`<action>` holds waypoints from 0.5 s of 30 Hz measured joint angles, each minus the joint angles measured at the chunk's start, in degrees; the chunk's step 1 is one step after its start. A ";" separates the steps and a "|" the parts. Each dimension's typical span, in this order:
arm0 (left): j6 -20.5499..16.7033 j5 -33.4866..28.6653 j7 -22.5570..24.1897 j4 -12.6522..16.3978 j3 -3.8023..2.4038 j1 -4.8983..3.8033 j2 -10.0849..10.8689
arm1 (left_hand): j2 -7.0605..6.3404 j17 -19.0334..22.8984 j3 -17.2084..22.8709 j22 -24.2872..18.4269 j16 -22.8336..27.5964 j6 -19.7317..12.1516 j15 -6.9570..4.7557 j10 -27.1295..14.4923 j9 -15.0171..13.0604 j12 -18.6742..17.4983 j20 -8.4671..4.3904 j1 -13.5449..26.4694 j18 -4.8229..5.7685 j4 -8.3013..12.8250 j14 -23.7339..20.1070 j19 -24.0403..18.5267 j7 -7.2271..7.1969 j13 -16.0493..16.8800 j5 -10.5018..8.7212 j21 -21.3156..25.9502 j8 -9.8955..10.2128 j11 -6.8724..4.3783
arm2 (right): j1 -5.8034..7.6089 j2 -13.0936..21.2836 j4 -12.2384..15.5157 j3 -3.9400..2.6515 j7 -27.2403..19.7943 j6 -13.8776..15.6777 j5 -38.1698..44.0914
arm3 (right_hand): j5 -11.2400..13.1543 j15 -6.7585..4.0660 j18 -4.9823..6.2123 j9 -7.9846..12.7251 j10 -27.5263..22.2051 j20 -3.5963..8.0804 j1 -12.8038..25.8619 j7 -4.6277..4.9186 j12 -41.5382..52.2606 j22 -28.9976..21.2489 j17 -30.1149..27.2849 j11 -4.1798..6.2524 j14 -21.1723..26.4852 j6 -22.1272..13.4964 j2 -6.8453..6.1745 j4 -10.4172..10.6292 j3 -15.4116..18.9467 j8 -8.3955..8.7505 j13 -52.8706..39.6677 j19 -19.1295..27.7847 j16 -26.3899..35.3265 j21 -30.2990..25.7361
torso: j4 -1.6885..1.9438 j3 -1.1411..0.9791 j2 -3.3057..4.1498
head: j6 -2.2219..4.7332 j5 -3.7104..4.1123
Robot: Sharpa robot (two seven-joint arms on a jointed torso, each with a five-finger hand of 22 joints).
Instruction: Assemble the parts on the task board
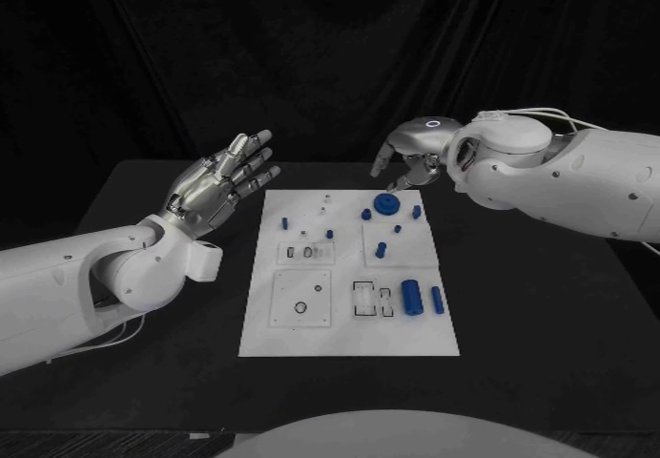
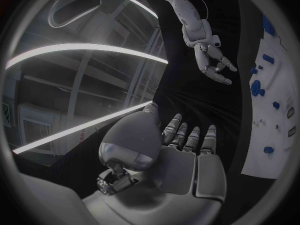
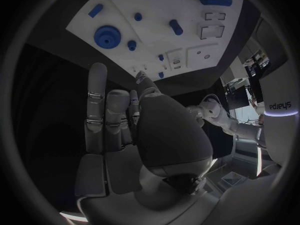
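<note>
The white task board (image 1: 351, 334) lies in the middle of the black table. On it are a blue gear (image 1: 386, 203), several small blue pegs such as one (image 1: 380, 251), and a thick blue cylinder (image 1: 410, 296) beside a thinner one (image 1: 438, 301). My right hand (image 1: 413, 153) hovers over the board's far edge, just beyond the gear, fingers apart and pointing down, holding nothing. The right wrist view shows this hand (image 3: 125, 130) above the board (image 3: 119, 5) and the gear (image 3: 107, 36). My left hand (image 1: 220, 181) is raised left of the board, fingers stretched out and empty.
Rectangular recesses (image 1: 364, 298) and square plates with small rings (image 1: 301, 307) mark the board's near half. Black table surrounds the board on every side. The left wrist view shows my left hand (image 2: 181, 150), the right hand (image 2: 212, 62) and the board's edge (image 2: 278, 125).
</note>
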State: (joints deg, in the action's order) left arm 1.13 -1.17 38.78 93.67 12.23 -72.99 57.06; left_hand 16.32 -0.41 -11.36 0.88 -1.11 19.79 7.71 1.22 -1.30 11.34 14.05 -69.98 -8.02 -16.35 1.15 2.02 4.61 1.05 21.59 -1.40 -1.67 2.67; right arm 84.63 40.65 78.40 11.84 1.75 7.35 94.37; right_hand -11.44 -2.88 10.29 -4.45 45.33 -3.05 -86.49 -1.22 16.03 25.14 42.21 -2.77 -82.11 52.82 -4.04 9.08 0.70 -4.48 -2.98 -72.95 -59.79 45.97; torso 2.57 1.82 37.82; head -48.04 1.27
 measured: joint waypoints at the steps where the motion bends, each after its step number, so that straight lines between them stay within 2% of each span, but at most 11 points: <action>1: 0.01 -0.06 0.00 0.01 0.00 0.00 -0.02 | 0.02 0.00 0.00 0.00 0.00 0.00 0.00 0.00 0.00 0.00 0.51 -0.02 0.00 0.00 0.00 0.53 0.00 0.00 0.24 -0.14 0.00 0.00 | -0.10 -0.03 -0.06 0.00 0.29 -0.49 0.72 | 0.00 -0.35 0.00 0.00 0.00 0.10 0.00 0.00 -0.54 0.37 0.62 0.00 -0.34 0.00 0.00 0.00 -0.01 0.00 0.00 0.11 -0.68 0.24 | 0.20 0.03 0.09 | 0.12 0.19; 3: 0.02 -0.22 0.00 0.00 -0.01 0.00 -0.15 | 0.21 -0.01 0.00 0.00 -0.41 0.00 0.01 0.00 -0.01 0.01 0.49 -0.22 0.00 0.00 0.00 0.50 0.00 0.00 0.27 -0.14 0.00 0.00 | -0.26 -0.13 -0.25 0.00 0.86 -1.52 2.02 | -0.11 -0.40 0.00 0.00 0.00 0.19 -0.17 0.00 -0.56 2.50 3.12 0.00 -0.44 0.00 -0.17 -0.69 -0.72 0.00 0.00 0.16 -2.37 2.13 | 0.71 0.09 0.25 | 0.38 0.75; 4: 0.03 -0.29 0.00 -0.02 -0.03 0.00 -0.21 | 0.21 0.00 0.00 0.00 -0.46 0.01 0.01 0.00 -0.01 0.01 0.49 -0.22 0.00 0.00 0.00 0.50 0.01 0.00 0.28 -0.14 0.00 0.00 | -0.31 -0.21 -0.33 0.00 1.06 -1.85 2.45 | -0.10 -0.44 0.00 0.00 0.01 0.19 -0.19 0.00 -0.56 3.91 4.24 -0.01 -1.19 0.00 -0.20 0.07 -1.49 0.00 0.00 0.16 -3.30 3.21 | 0.97 0.14 0.33 | 0.51 1.05; 6: 0.05 -0.45 0.01 -0.08 -0.03 0.00 -0.32 | 0.21 0.00 0.00 0.00 -0.46 0.09 0.01 0.00 -0.03 0.01 0.50 -0.22 0.01 0.00 0.00 0.50 0.08 0.00 0.92 -0.14 0.00 0.00 | -0.38 -0.48 -0.47 0.00 1.44 -2.43 3.25 | -0.10 -0.40 0.00 0.00 0.01 0.18 -0.20 0.00 -0.99 5.77 5.77 -0.01 -1.53 0.00 -0.20 0.08 -1.50 0.00 -0.01 0.17 -4.01 4.91 | 1.55 0.26 0.53 | 0.82 1.71; 9: 0.09 -0.65 0.01 -0.13 -0.03 0.00 -0.42 | 0.08 0.00 0.00 0.00 -0.46 0.41 0.02 0.00 -0.17 0.02 0.50 -1.27 0.01 0.00 0.00 0.51 0.39 0.00 1.43 -0.14 0.00 0.00 | -0.50 -0.86 -0.63 -0.03 1.69 -2.93 4.05 | -0.11 -0.40 -0.01 -0.01 0.04 0.21 -0.20 0.00 -0.99 7.57 7.20 -0.02 -1.53 0.00 -0.20 0.07 -1.51 0.00 -0.03 0.08 -5.11 6.00 | 2.18 0.38 0.77 | 0.86 2.01; 10: 0.10 -0.70 0.01 -0.14 -0.03 0.00 -0.46 | 0.07 -0.01 0.00 0.00 -0.46 0.41 0.02 0.00 -0.18 0.02 0.51 -1.28 0.01 0.00 -0.01 0.51 0.39 0.00 1.58 -0.14 0.00 0.01 | -0.55 -0.93 -0.72 -0.03 1.72 -3.04 4.26 | -0.11 -0.40 -0.01 -0.01 0.35 0.36 -0.20 0.00 -0.99 7.95 7.42 -0.32 -1.53 0.00 -0.20 -0.60 -2.20 0.00 -0.05 -0.76 -5.12 6.02 | 2.35 0.42 0.85 | 0.96 2.06; 13: 0.19 -0.83 0.02 -0.15 -0.03 -0.01 -0.49 | 0.07 0.00 0.00 0.00 -0.48 0.41 0.05 0.00 -0.19 0.03 0.89 -1.28 0.00 0.00 -0.03 0.90 0.39 0.00 1.59 -0.14 0.00 0.01 | -0.90 -1.23 -1.11 -0.03 1.79 -3.28 4.93 | -1.65 -0.40 -0.02 -0.01 0.45 0.29 -0.20 0.00 -0.99 9.17 8.26 -0.37 -1.53 -0.01 -0.20 -0.63 -2.22 0.00 -0.10 -0.94 -6.00 7.11 | 2.82 0.68 1.12 | 1.24 2.37; 14: 0.20 -0.86 0.02 -0.15 -0.02 -0.01 -0.45 | 0.07 -0.01 0.00 0.01 -0.49 0.41 0.51 0.00 -0.20 0.03 0.90 -1.28 0.00 0.00 -0.49 0.90 0.39 0.01 1.59 -0.14 0.00 0.01 | -1.05 -1.36 -1.19 -0.03 1.80 -3.33 5.10 | -1.70 -0.41 -0.01 -0.01 0.53 0.29 -0.20 -0.02 -0.99 9.85 9.02 -0.38 -1.53 -0.05 -0.20 -0.64 -2.23 0.00 -0.10 -0.95 -6.17 7.22 | 2.95 0.76 1.19 | 1.26 2.44; 15: 0.22 -0.90 0.02 -0.16 -0.02 -0.01 -0.39 | 0.07 -0.01 0.00 0.01 -0.92 0.41 0.51 0.00 -0.20 0.03 0.90 -1.28 0.00 0.00 -0.49 0.90 0.39 0.01 1.59 -0.14 0.00 0.01 | -1.22 -1.53 -1.28 -0.03 1.81 -3.35 5.27 | -3.03 -0.41 -0.02 0.00 1.84 0.29 -0.20 -0.57 -1.01 11.79 10.58 0.02 -1.54 -0.81 -0.20 -1.58 -3.18 0.00 -0.12 -0.95 -7.33 9.34 | 3.08 0.86 1.26 | 1.30 2.49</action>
State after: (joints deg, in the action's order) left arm 1.35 -2.07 38.80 93.52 12.21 -73.00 56.67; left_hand 16.39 -0.41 -11.36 0.88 -2.03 20.20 8.21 1.22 -1.50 11.37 14.95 -71.26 -8.02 -16.35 0.66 2.92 5.00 1.06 23.18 -1.54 -1.67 2.68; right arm 83.41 39.12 77.11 11.81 3.56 4.00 99.64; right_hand -14.47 -3.29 10.27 -4.45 47.17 -2.76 -86.69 -1.79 15.03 36.93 52.78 -2.75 -83.65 52.01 -4.24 7.50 -2.48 -4.48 -3.10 -73.91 -67.12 55.30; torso 5.65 2.68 39.08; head -46.74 3.76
